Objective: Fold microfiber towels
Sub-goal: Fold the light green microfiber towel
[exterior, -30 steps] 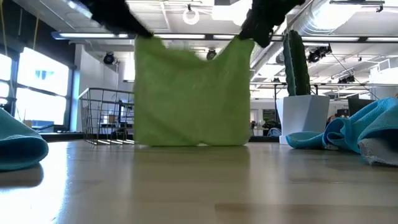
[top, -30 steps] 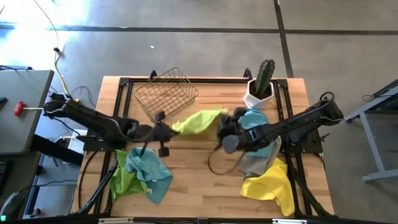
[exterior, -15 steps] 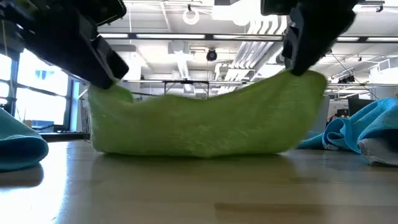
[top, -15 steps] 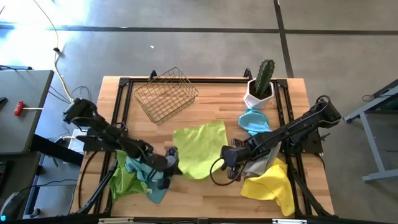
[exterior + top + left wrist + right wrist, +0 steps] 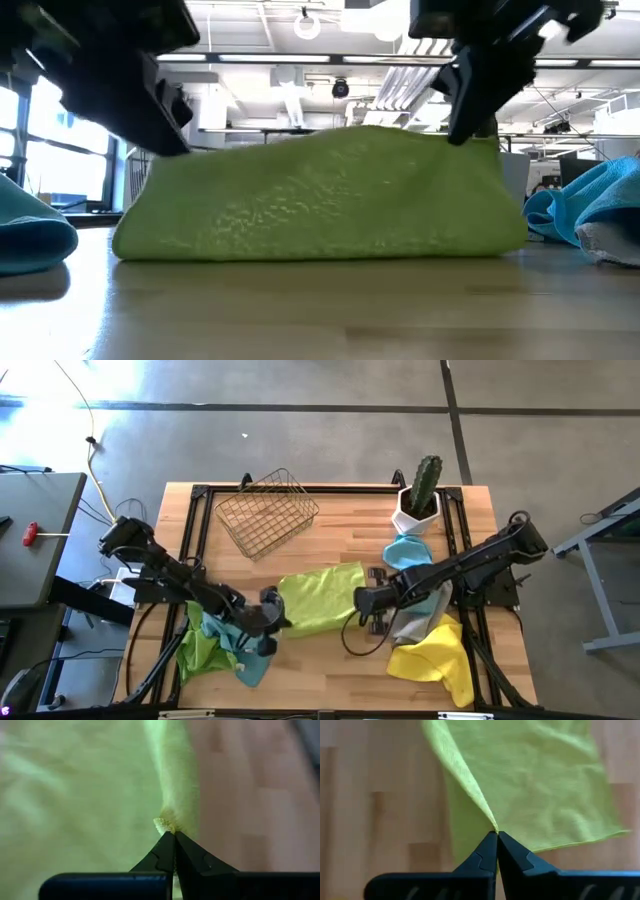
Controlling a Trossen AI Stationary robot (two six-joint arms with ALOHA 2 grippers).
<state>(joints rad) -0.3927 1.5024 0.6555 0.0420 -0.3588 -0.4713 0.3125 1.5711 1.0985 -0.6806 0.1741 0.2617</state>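
Observation:
A lime green microfiber towel (image 5: 318, 600) lies in the middle of the table, its lower part resting on the wood (image 5: 320, 215). My left gripper (image 5: 272, 614) is shut on its near left corner. My right gripper (image 5: 363, 600) is shut on its near right corner. Both corners are held a little above the table, with the edge between them raised (image 5: 330, 140). Other towels lie in heaps: light blue (image 5: 236, 635) over lime green (image 5: 198, 652) at the near left, and light blue (image 5: 408, 552), grey (image 5: 410, 624) and yellow (image 5: 436, 656) at the right. My left gripper pinches the lime green towel's corner (image 5: 163, 824) at the tips of its two shut fingers, slanting down from the table's left. The corner is bunched and lifted; the cloth runs down from it onto the table. My right gripper pinches the opposite corner (image 5: 492, 827) between its fingertips, coming steeply from above. A ridge of cloth rises to the fingers, and the rest lies spread on the wood below.
A wire basket (image 5: 266, 510) stands upright at the far left. A cactus in a white pot (image 5: 420, 496) stands at the far right. Black frame rails (image 5: 196, 520) run along the table's sides. Bare wood shows near the front edge (image 5: 330, 665).
Both grippers have come down and toward the table's near edge with the lime green towel. It hung upright from them over the far middle; now its lower part lies on the table and only the held edge is raised. My right gripper has tipped steeply downward.

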